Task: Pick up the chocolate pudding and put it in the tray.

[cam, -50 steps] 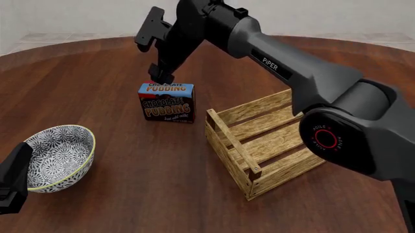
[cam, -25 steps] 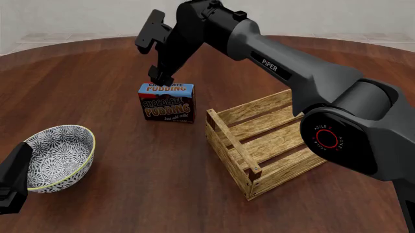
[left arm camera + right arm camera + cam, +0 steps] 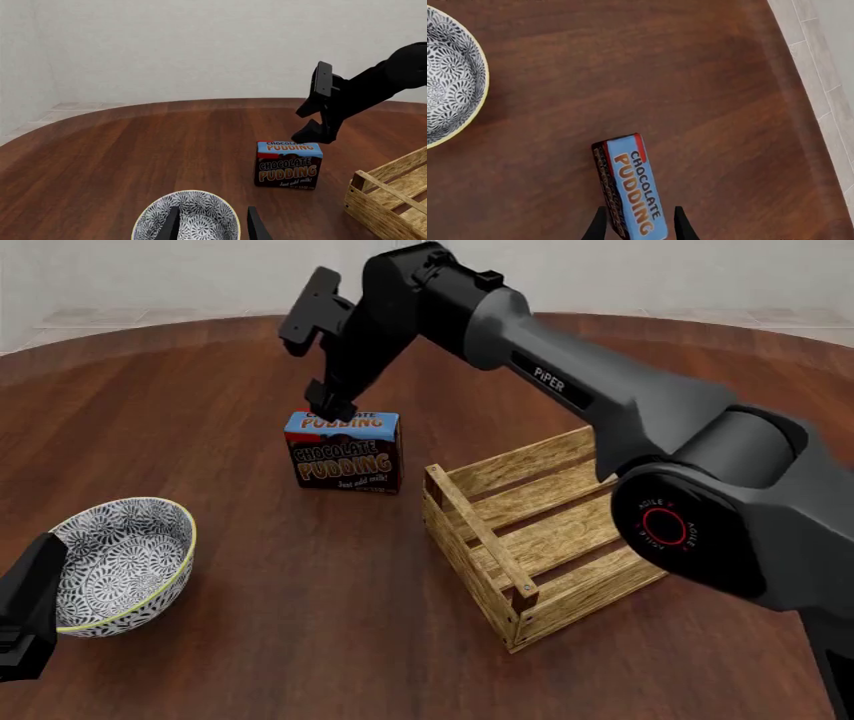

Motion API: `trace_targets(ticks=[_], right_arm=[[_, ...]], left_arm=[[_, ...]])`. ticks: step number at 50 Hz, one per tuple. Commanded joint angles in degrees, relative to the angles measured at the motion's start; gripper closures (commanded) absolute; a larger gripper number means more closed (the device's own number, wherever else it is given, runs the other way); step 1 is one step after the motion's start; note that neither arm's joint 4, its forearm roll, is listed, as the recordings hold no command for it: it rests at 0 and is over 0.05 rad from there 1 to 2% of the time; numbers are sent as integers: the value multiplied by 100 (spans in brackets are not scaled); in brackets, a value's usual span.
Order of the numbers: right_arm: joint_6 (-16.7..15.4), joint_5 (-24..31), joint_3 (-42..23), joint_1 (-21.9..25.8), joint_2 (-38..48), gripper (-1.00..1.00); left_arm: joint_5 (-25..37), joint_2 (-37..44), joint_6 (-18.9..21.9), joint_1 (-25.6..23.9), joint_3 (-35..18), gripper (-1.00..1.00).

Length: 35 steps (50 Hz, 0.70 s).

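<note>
Right gripper (image 3: pixel 330 400) has lifted slightly, fingers spread open straddling above the pudding (image 3: pixel 344 452), nothing held; pudding stands on table beside the tray (image 3: pixel 541 530), so grasp not yet made.

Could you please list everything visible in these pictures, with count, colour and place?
Pudding box: one, dark brown front, light blue top, orange lettering; upright on the table, left of the crate.
Crate: one, light wood, slatted; on the table's right side, nothing visible inside it.
Bowl: one, black-and-white pattern, yellow rim; near left of the table.
Table: one, dark reddish-brown wood, rounded far edge.
Right gripper: one, black; just above the box's top, fingers open on either side of it, not closed.
Left gripper: one, black, open; low at the near left, by the bowl.
</note>
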Motion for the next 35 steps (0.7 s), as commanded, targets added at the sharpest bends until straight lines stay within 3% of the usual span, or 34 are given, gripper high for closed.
trace_targets(ticks=[1, 35], right_arm=[[37, 22, -112, -52, 107, -100], [148, -152, 89, -54, 50, -100]], left_arm=[[0, 0, 0, 0, 0, -100], [0, 0, 0, 0, 0, -100]])
